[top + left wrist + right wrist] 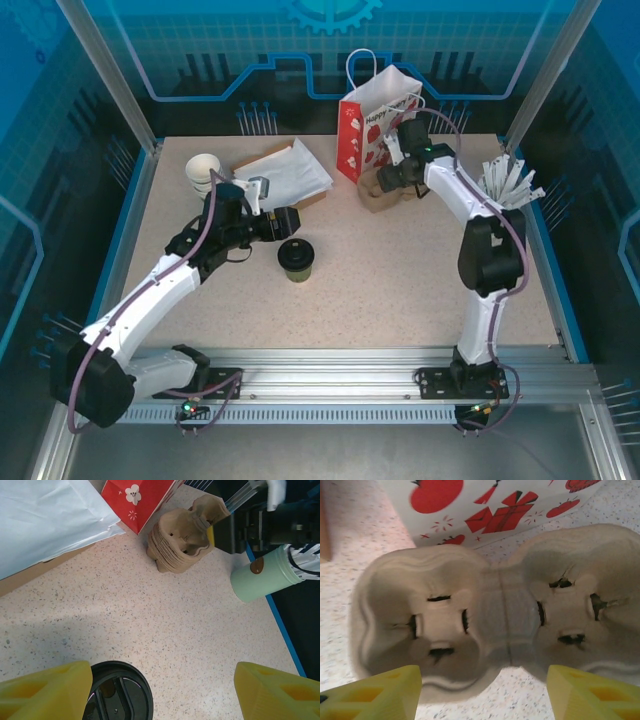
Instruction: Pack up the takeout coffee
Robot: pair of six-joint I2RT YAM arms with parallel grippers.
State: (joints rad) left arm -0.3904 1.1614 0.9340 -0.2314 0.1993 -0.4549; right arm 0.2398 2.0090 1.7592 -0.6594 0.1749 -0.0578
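my left gripper (162,690) hangs wide and empty. the takeout coffee (117,692) stands upright on the table just beside one yellow finger, off to that side rather than centred in the gap. my right gripper (482,692) is spread too, holding nothing, above the stack of pulp cup carriers (490,615) by the strawberry-print bag (375,125). i'd shift the left until the cup sits mid-gap, drop below the black lid, then close gently on the olive body so the paper doesn't buckle.
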